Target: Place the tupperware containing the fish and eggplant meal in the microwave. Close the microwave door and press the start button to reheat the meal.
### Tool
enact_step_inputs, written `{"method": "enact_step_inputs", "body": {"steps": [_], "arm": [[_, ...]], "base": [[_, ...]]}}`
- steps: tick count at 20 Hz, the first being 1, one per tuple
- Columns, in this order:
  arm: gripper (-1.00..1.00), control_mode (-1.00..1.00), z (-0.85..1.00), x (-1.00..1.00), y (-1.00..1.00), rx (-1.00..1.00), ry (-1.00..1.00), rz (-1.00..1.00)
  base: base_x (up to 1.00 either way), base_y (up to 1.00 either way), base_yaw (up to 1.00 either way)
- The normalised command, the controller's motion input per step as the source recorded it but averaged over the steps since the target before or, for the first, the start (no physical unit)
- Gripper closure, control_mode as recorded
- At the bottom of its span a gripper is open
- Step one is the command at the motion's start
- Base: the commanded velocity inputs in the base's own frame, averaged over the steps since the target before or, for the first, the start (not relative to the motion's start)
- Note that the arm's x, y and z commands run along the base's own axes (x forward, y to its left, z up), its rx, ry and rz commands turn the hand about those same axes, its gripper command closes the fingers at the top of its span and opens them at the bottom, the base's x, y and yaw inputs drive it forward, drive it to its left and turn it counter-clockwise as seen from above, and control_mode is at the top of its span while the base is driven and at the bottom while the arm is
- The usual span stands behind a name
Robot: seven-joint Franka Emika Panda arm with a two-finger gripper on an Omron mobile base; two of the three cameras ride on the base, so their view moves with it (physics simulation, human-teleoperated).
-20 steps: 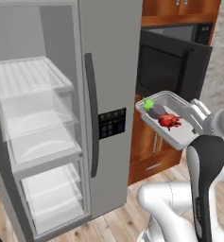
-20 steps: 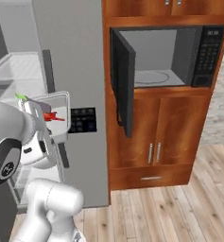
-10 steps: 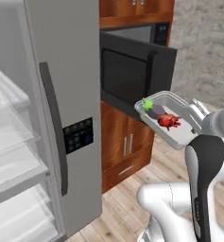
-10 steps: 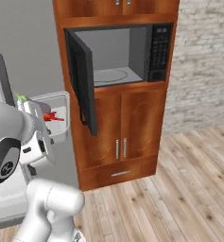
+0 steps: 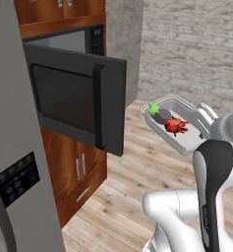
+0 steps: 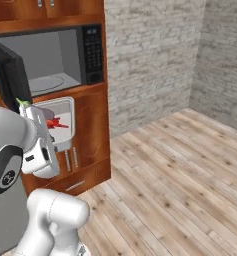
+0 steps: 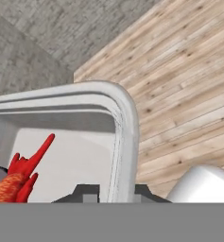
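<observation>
The tupperware [image 5: 176, 124], gripped at its rim by the hand [image 7: 111, 194] beside the open microwave door [image 5: 78, 104], could be knocked against that door and the meal spilled.

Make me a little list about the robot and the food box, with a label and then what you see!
holder: gripper, clamped on the rim of the tupperware
inside tupperware: red fish and purple eggplant with green stem
tupperware position: held in the air, level, over the wooden floor, outside the microwave
microwave door: swung open
microwave cavity: grey, with a round turntable inside
button strip: on the microwave's right side
</observation>
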Motion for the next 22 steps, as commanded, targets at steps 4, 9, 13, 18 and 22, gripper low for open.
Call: {"method": "enact_step_inputs", "body": {"steps": [4,9,13,18,22], "arm": [[1.0,1.0,0.0,0.0,0.0,0.0,0.0,0.0],[1.0,1.0,0.0,0.0,0.0,0.0,0.0,0.0],[1.0,1.0,0.0,0.0,0.0,0.0,0.0,0.0],[1.0,1.0,0.0,0.0,0.0,0.0,0.0,0.0],[1.0,1.0,0.0,0.0,0.0,0.0,0.0,0.0]], "base": [[0.36,-0.33,-0.28],[0.68,-0.43,0.01],[0.97,-0.4,0.06],[0.8,-0.08,0.13],[0.58,0.0,0.48]]}}
